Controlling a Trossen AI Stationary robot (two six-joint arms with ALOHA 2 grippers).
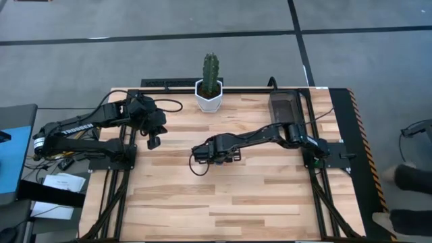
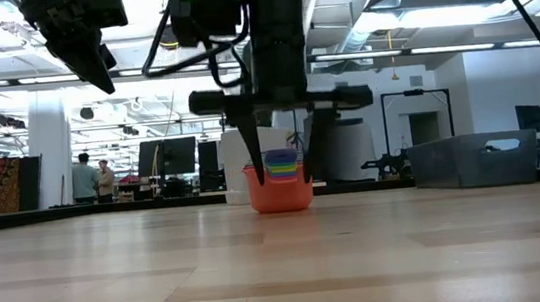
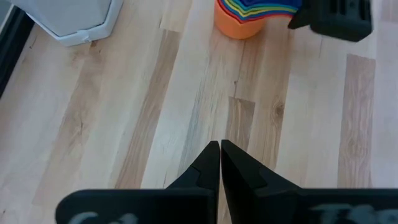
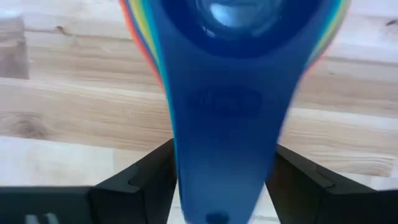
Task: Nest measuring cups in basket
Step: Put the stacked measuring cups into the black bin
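The cups (image 2: pixel 278 182) sit nested, orange outermost, mid-surface (image 1: pixel 236 196), well apart from the basket (image 1: pixel 283 106) at the far right edge. The right tool (image 2: pixel 276 155) stands over the stack, fingers (image 4: pixel 140 177) spread either side of the blue handle, which is not clamped. The left tool (image 3: pixel 220 163) is clenched empty, raised at far left. A white cactus pot (image 1: pixel 210 96) stands at the far edge. People stand in the room beyond.

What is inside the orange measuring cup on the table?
The other cups sit nested inside the orange cup, the blue cup topmost. Only coloured rims show between; their bowls are covered.
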